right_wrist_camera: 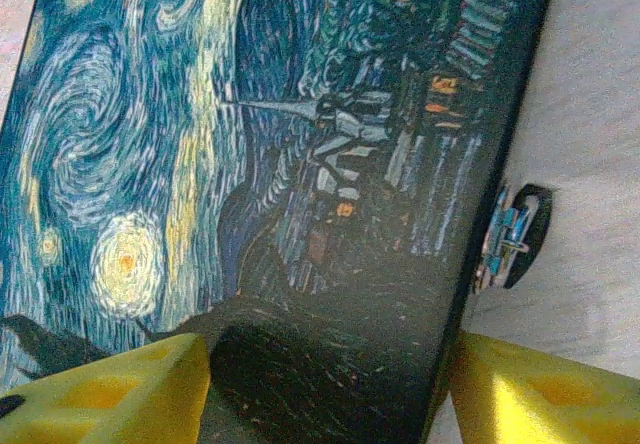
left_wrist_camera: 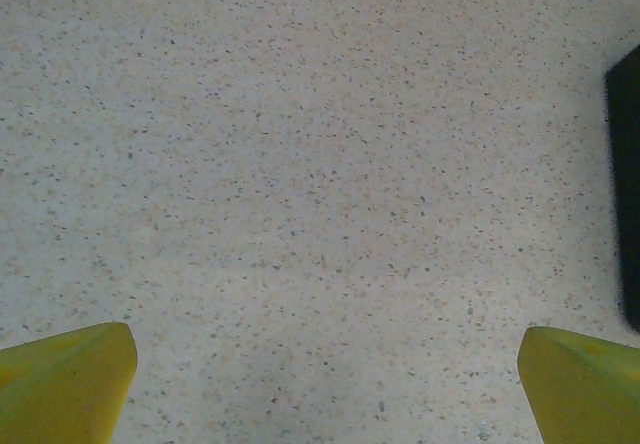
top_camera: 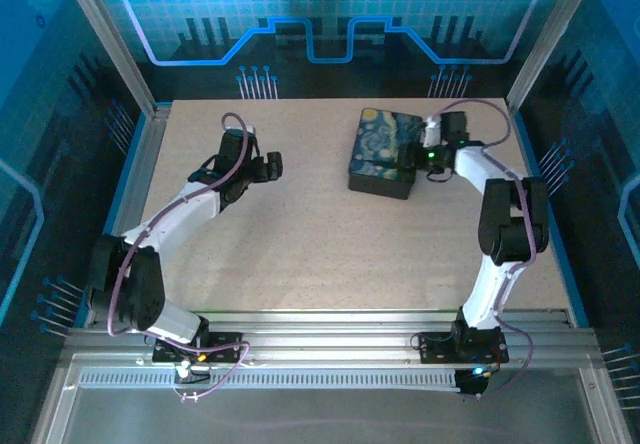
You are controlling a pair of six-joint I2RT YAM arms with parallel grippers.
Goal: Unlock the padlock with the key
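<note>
Yellow-fingered right gripper (right_wrist_camera: 325, 389) is straddling the box (right_wrist_camera: 250, 164), grip uncertain, likely padlock (right_wrist_camera: 512, 234) lying just beside its right finger; left gripper (left_wrist_camera: 325, 369) is hanging open.

The box (top_camera: 383, 152) lies on the table (top_camera: 300, 254), far and right of centre. The right gripper (top_camera: 418, 156) is at its right end, one finger over the lid, the other past the edge. A small piece (right_wrist_camera: 512, 236) sits against the box's side. The left gripper (top_camera: 270, 167) is well apart to the left, over bare table.
</note>
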